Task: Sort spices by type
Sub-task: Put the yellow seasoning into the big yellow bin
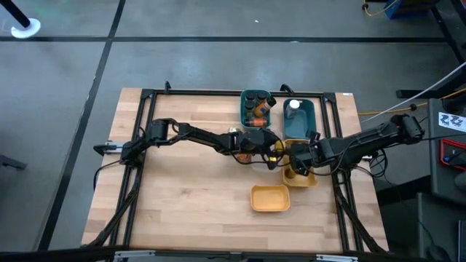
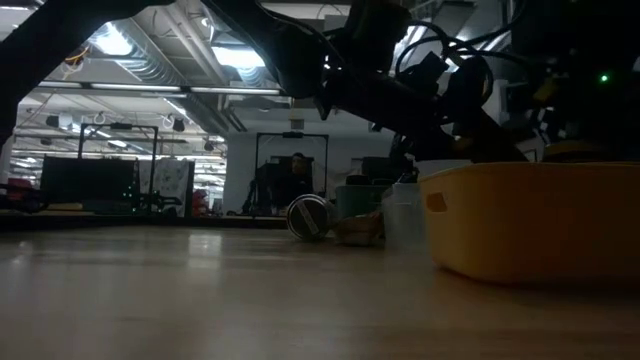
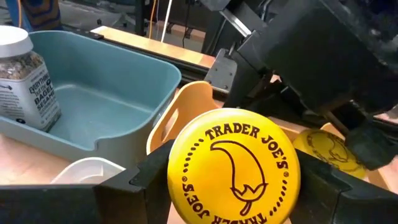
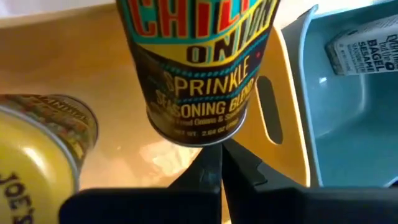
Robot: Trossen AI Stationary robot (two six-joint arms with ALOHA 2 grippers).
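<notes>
Left wrist view: yellow-lidded spice jar (image 3: 234, 167) held between the left gripper (image 3: 234, 186) fingers, jaws part-open and clamped on its sides. Lid faces the camera, so the jar's long axis runs along the gripper's reach, toward the yellow bin (image 3: 186, 112).

A second yellow lid (image 3: 329, 149) lies inside that bin. The right wrist view shows this jar (image 4: 37, 155) beside the held one (image 4: 196, 68), whose "Sprinkle Seasoning Blend" label reads upright, base toward the camera.

Right gripper (image 4: 221, 162) fully closed, holding nothing, just under the held jar's base.

High view: both grippers meet over the yellow bin (image 1: 300, 178) near the table's (image 1: 189, 196) right edge. White-lidded bagel seasoning jar (image 3: 22, 78) stands upright in the teal bin (image 3: 112, 93) beside it. Another yellow bin (image 1: 270, 198) sits nearer the front edge.
</notes>
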